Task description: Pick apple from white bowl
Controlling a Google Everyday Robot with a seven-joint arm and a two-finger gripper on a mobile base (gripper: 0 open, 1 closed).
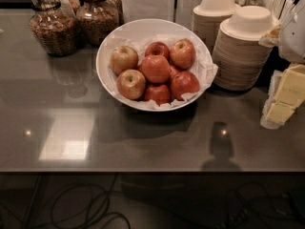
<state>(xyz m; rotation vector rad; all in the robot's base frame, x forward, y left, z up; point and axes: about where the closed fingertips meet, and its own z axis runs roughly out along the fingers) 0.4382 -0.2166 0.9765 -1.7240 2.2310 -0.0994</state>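
at centre of white bowl (pixel 143 28): apple (pixel 155 68) | end effector: in view at right edge, open

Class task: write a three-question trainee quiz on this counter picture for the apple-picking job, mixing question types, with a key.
1. True or false: the gripper is in view.
2. Where does the apple lie in the white bowl? A: middle of the pile. B: alone at the left rim. C: under the paper.
3. On which side of the white bowl, in the picture, are the stacked beige bowls?
Key: 1 true, the gripper is in view; 2 A; 3 right.
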